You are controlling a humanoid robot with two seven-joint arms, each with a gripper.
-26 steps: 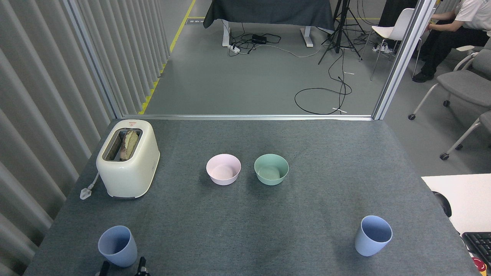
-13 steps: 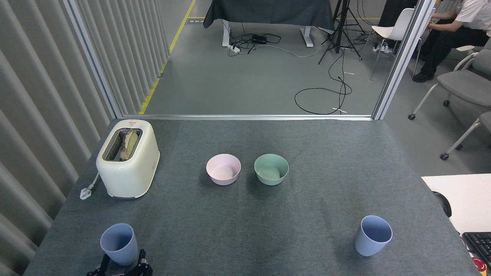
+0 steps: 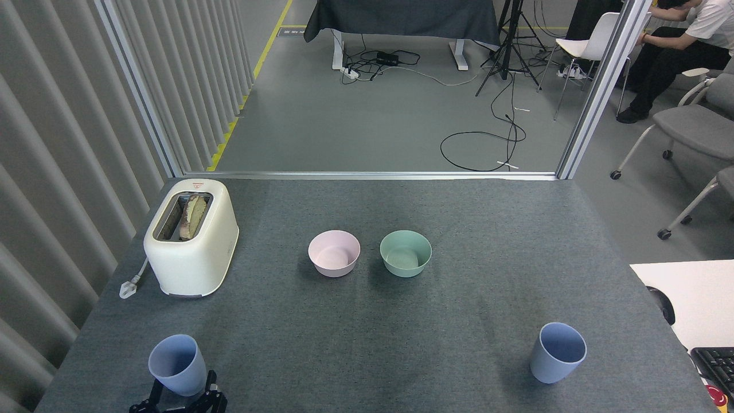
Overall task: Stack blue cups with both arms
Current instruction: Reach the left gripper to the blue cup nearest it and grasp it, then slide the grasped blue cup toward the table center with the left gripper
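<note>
Two blue cups stand upright on the grey table. The left blue cup (image 3: 176, 365) is at the near left corner and the right blue cup (image 3: 557, 352) at the near right. Only the black fingertips of my left gripper (image 3: 182, 394) show at the bottom edge. One fingertip stands on each side of the left cup's base, close to its walls. I cannot see whether they press on the cup. My right arm and gripper are out of view.
A cream toaster (image 3: 191, 237) with bread in it stands at the left, its plug lying beside it. A pink bowl (image 3: 334, 253) and a green bowl (image 3: 405, 253) sit side by side mid-table. A white desk with a keyboard (image 3: 715, 363) adjoins on the right.
My left gripper's fingertips have risen into view around the left cup's base. That cup has shifted slightly up and to the right. The right cup has not moved.
</note>
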